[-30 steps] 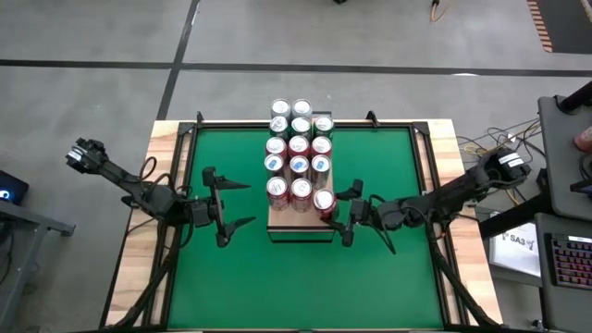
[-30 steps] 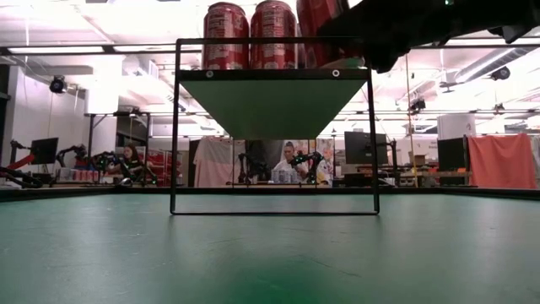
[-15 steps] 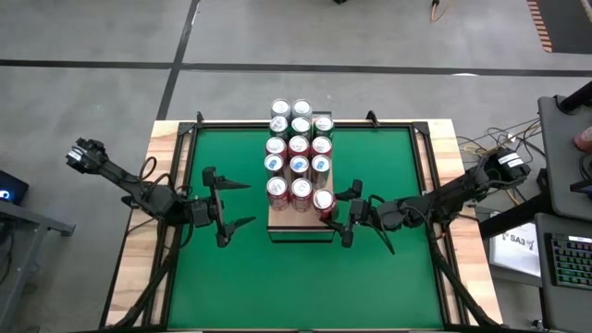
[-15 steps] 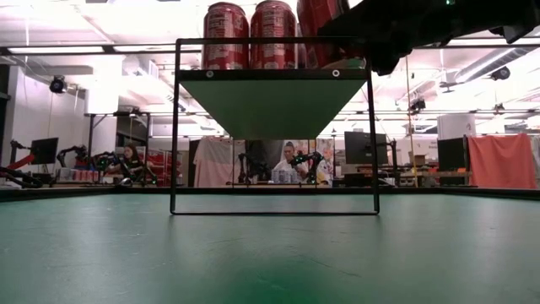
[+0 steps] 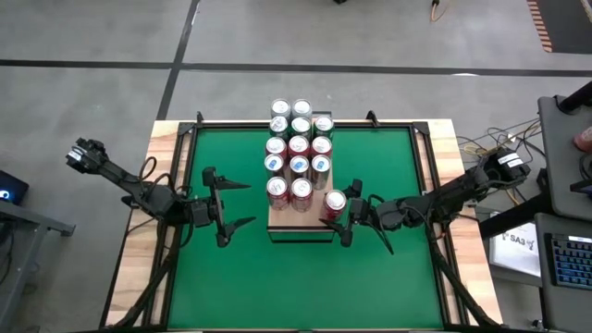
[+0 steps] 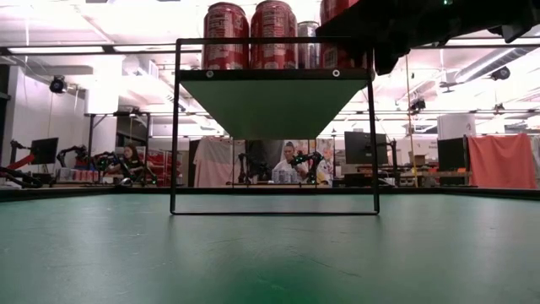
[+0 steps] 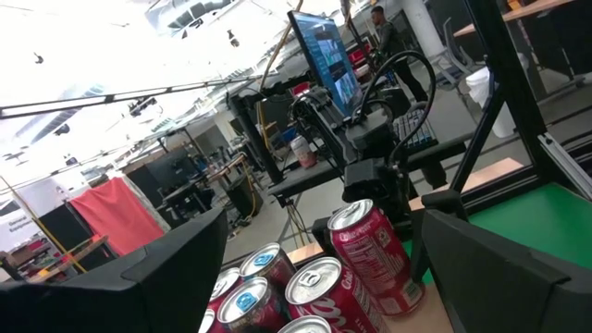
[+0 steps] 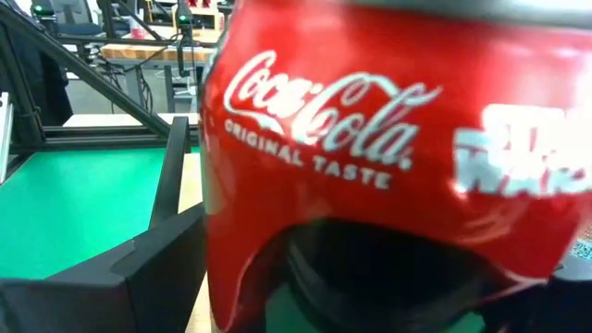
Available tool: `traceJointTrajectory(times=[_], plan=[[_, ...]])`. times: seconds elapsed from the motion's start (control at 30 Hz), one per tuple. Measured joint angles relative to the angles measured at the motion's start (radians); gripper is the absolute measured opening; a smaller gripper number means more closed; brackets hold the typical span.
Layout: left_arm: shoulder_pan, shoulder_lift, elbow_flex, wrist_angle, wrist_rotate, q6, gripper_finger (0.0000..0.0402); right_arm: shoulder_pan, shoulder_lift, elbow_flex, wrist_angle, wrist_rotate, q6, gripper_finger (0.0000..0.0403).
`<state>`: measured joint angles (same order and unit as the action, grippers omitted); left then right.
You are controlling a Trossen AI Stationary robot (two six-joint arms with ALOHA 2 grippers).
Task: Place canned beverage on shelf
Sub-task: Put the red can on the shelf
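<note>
Judging by the rows already stocked, the shelf (image 5: 301, 220) is nearly filled; an upright can (image 5: 334, 203) is bracketed by the wide-open right tool (image 5: 349, 212), grip unclear, left tool (image 5: 237, 203) parked open, empty.

A green surface (image 5: 231, 268) with a pale wooden rim carries the shelf (image 5: 301, 225) at its middle. Cans (image 5: 298, 144) stand in three rows along the shelf, running past the surface's far edge.
</note>
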<state>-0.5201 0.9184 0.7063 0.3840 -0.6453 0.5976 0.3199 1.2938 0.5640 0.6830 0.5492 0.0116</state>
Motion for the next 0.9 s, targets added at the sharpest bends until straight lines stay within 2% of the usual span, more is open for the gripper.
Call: traceJointTrajectory(times=[0.23, 0.53, 0.9], plan=[[0.000, 0.000, 0.000, 0.007, 0.000, 0.000, 0.0346, 0.000, 0.000, 0.000, 0.020, 0.000, 0.000, 0.0356], [0.000, 0.000, 0.000, 0.014, 0.000, 0.003, 0.0346, 0.000, 0.001, 0.000, 0.078, 0.001, -0.030, 0.0328], [0.000, 0.000, 0.000, 0.028, 0.000, 0.018, 0.0346, -0.038, 0.001, 0.001, 0.107, -0.034, -0.031, 0.0326]])
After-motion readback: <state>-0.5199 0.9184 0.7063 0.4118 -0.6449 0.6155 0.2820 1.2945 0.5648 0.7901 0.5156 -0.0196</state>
